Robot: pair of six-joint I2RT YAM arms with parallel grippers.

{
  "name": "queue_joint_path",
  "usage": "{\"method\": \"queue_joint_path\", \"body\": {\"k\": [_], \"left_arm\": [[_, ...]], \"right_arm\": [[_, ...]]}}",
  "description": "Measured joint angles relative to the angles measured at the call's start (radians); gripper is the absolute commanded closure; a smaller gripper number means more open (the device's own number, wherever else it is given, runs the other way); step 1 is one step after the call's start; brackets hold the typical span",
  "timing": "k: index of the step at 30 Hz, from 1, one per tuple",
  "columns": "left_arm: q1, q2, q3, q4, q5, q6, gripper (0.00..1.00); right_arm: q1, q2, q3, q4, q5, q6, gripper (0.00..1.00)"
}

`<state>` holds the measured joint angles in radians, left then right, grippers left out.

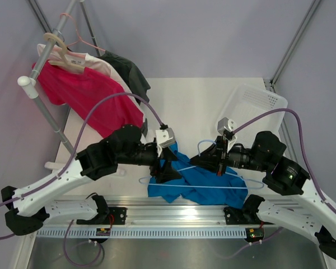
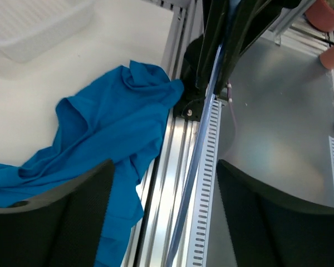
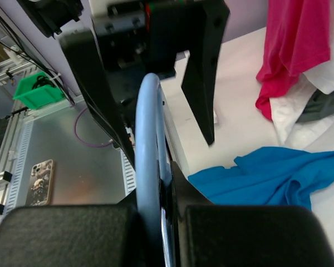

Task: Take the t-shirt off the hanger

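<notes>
T-shirt (image 1: 204, 190) crumpled at the near edge of the counter (image 1: 196, 101), between both grippers and a little nearer. Right gripper (image 3: 156, 208) clamped on the hanger (image 3: 147, 128), clear from the right wrist. Left gripper (image 2: 166, 167) with fingers apart, the wire running between them, visible from the left wrist. White basket (image 1: 252, 106) far right.

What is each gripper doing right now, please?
Left gripper: open, the hanger passing between its fingers.
Right gripper: shut on the hanger.
</notes>
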<state>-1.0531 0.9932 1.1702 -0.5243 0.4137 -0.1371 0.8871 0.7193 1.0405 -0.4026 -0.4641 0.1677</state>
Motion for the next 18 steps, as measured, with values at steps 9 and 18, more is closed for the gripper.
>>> {"method": "queue_joint_path", "body": {"k": [9,18], "left_arm": [[-0.066,0.063,-0.016,0.029,0.034,0.005,0.67],[-0.096,0.048,-0.018,0.076,0.011,-0.005,0.71]], "right_arm": [[0.0,0.041,-0.034,0.121,-0.035,0.024,1.0],[0.0,0.041,-0.078,0.179,-0.036,0.047,1.0]]}}
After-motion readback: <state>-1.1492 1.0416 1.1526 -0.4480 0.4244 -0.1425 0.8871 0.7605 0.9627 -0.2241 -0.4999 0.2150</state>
